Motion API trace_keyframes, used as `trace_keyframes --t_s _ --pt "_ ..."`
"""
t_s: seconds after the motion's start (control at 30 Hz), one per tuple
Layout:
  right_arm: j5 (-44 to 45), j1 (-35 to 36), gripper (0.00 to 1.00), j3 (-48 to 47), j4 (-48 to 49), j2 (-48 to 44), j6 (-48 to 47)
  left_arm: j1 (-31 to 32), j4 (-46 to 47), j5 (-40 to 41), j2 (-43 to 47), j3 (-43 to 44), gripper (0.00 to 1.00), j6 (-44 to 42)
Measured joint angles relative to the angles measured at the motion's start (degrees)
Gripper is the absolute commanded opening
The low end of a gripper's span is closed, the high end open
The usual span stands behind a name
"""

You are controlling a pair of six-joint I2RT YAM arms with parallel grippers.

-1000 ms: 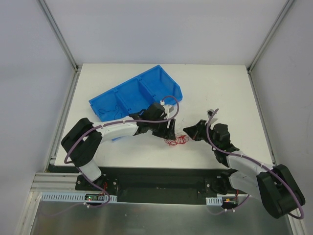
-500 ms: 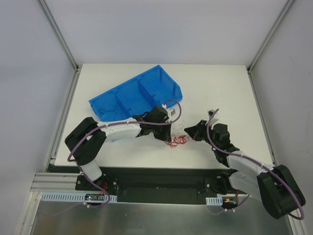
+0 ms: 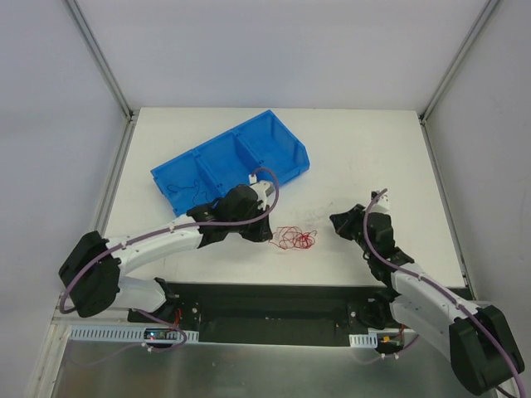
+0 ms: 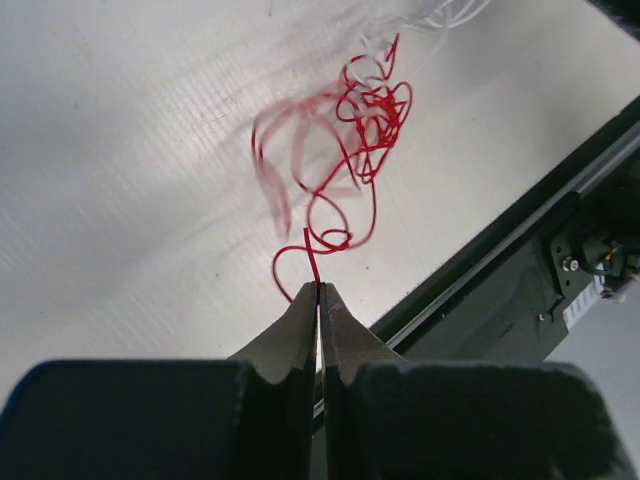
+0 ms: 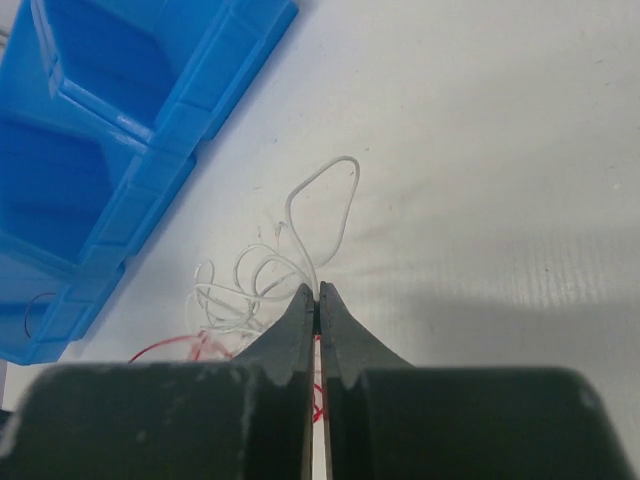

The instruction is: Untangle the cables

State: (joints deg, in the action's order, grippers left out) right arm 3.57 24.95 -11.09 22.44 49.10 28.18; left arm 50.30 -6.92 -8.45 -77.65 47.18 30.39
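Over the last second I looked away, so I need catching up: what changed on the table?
The left gripper closed on the red wire and drew back to the left. The right gripper, shut on the white wire throughout, pulled away to the right. The bin stayed put.

White bench (image 3: 357, 149), matte. Blue bin (image 3: 224, 157), three compartments, sits askew in the far-left quarter: one end near the left edge, the other toward mid-bench. Grey walls on three sides. Metal posts (image 3: 99, 58) rise from the far corners. Black rail (image 3: 265, 298) runs along the near edge.
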Motion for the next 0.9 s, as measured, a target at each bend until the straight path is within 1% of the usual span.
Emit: trace_keyframes --t_s 0.1,0.27,0.4,0.47,0.5,0.53,0.6,0.63,0.67,0.7,0.73,0.8,0.83,0.9 --pt "-0.72 0.00 0.01 0.02 0.33 0.48 -0.48 0.00 -0.33 -0.07 4.81 -1.07 0.00 -0.11" --pt "-0.59 0.02 0.01 0.00 0.74 0.57 -0.74 0.02 -1.70 -0.17 9.79 -3.08 0.00 -0.09" --pt "5.81 0.02 0.01 -0.13 -5.62 -2.21 1.95 0.00 -3.72 0.04 14.16 -3.78 0.00 -0.09" --pt "10.16 0.00 0.04 -0.20 -9.70 -4.39 4.31 0.00 -4.11 0.00 16.22 -3.69 0.00 -0.09" --pt "11.74 0.00 0.08 -0.24 -11.23 -5.11 5.09 0.00 -4.35 0.00 17.16 -3.58 0.00 -0.09" --pt "13.44 0.00 0.14 -0.42 -13.18 -5.75 6.01 0.00 -4.59 -0.02 17.94 -3.37 0.00 -0.07" --pt "15.87 -0.02 0.31 -1.22 -16.68 -6.19 7.08 0.00 -5.14 -0.02 18.88 -2.45 0.00 -0.02" --pt "16.33 -0.07 0.42 -1.81 -18.05 -6.19 6.91 0.00 -5.31 0.00 19.10 -1.88 0.00 -0.02" --pt "16.33 -0.07 0.51 -2.36 -18.86 -6.19 6.01 0.00 -5.57 0.00 19.28 -1.07 0.00 -0.02" --pt "15.87 -0.04 0.59 -2.71 -18.78 -6.19 5.25 0.00 -5.73 0.00 19.45 -0.26 0.00 -0.09" --pt "14.01 0.00 0.67 -2.82 -17.49 -6.19 3.10 0.00 -5.95 0.02 19.63 0.74 0.00 -0.26" --pt "10.23 0.33 0.76 -2.84 -14.80 -5.79 0.17 0.00 -6.27 0.04 19.71 2.64 0.00 -1.01" --pt "7.85 0.70 0.80 -2.91 -13.16 -4.94 -1.73 0.00 -6.34 0.04 19.74 3.80 0.00 -1.44" --pt "2.23 1.81 0.83 -3.67 -10.21 -2.03 -5.01 0.00 -6.38 0.11 19.82 6.01 0.00 -2.58"
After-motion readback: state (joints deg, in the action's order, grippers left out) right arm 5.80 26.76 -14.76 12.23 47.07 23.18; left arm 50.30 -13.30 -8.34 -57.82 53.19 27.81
